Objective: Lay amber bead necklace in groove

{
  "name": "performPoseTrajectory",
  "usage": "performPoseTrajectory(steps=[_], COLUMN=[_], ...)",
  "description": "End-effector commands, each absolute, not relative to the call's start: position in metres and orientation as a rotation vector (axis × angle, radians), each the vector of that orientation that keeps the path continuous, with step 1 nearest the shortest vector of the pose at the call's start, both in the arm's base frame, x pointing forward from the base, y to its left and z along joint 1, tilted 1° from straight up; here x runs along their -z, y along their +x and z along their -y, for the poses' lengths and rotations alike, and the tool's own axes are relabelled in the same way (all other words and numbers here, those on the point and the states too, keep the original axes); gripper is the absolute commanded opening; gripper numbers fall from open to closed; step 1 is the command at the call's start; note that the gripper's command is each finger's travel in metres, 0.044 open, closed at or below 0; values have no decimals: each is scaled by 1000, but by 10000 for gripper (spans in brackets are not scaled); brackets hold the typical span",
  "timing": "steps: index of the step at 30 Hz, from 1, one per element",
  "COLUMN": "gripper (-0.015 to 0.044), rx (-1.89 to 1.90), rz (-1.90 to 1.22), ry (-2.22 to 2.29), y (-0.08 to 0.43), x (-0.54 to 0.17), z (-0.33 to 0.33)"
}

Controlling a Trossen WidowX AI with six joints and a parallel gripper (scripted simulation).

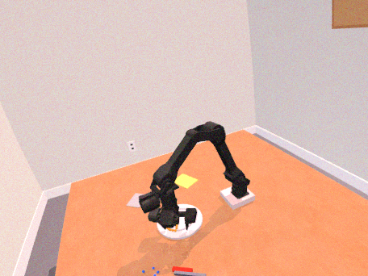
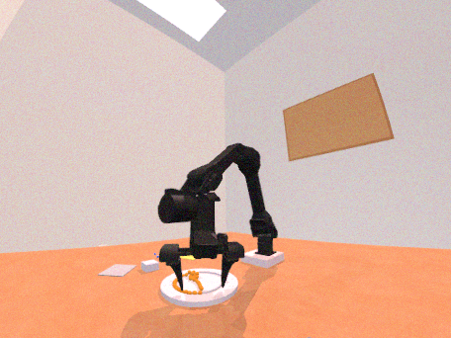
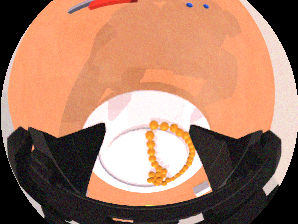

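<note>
Matte black arm (image 1: 181, 155) (image 2: 253, 188), rounded joints, black tapered claw (image 1: 177, 227) (image 2: 203, 289) (image 3: 148, 127)

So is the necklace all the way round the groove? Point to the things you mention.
No, the necklace (image 2: 175, 285) (image 3: 192, 152) bunches on one side of the board (image 2: 170, 296) (image 3: 145, 97).

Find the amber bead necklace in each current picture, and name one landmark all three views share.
Top: amber bead necklace, low, left of centre, partly hidden by the gripper.
Exterior: low, left of centre, between the fingers.
Wrist: just right of centre, below the middle.
Shared landmark: round white board.
</note>
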State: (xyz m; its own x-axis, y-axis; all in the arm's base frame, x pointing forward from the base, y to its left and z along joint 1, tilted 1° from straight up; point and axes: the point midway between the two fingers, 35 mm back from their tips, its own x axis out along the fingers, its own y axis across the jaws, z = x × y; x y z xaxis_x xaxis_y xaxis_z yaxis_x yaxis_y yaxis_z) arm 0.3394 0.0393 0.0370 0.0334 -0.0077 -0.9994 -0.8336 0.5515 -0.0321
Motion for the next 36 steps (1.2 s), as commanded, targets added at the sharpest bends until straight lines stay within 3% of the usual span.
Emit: performPoseTrajectory(steps=[1, 11, 36], gripper=[387, 125, 120], rx=[-735, -669, -670], rz=[-1410, -1433, -1432], ry=[-769, -703, -704], y=[339, 334, 336], x=[-41, -68, -34], z=[-38, -29, -29])
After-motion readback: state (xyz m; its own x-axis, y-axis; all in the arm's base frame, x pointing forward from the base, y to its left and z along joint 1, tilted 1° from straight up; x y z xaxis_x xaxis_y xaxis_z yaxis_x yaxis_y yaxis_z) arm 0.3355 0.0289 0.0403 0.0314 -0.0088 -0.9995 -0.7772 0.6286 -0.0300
